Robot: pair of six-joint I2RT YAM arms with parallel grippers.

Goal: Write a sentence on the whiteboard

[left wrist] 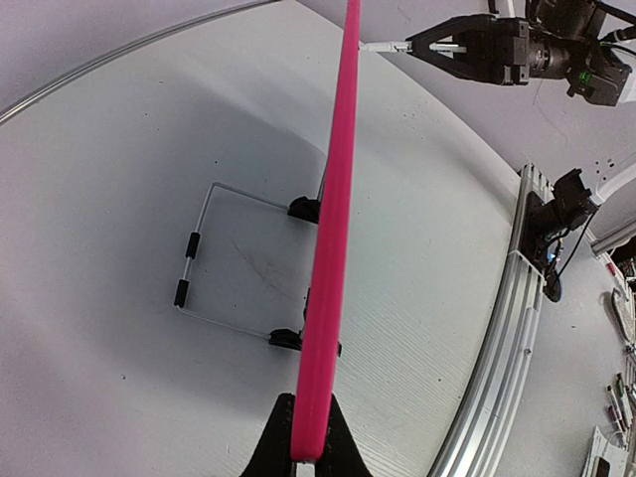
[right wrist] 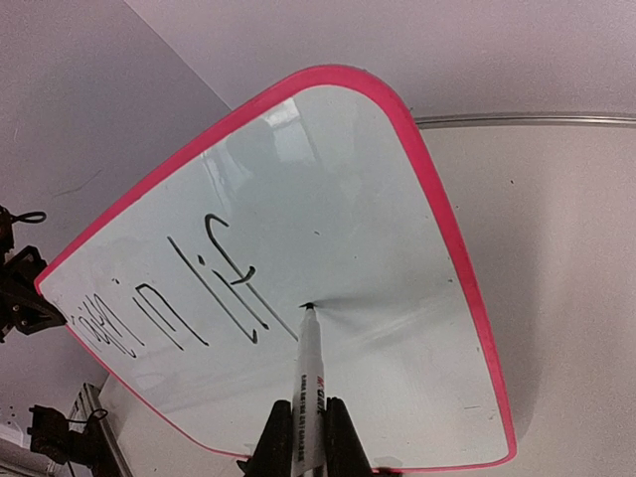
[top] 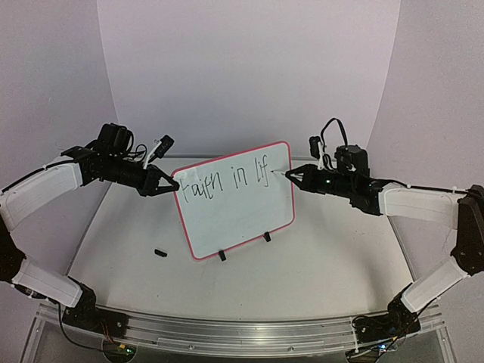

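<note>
Right pincer holds slim white marker against glossy rounded whiteboard.

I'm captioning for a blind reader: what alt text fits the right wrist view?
The right gripper holds a marker with its tip against the pink-framed whiteboard, beside handwritten black letters. The left gripper shows at the board's far edge.

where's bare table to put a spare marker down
Bare table lies between the whiteboard feet and the near rail, widest on the right. A small black piece sits front-left. Crowded: the board's side edges, where the left gripper clamps and the right gripper holds a marker to it.
</note>
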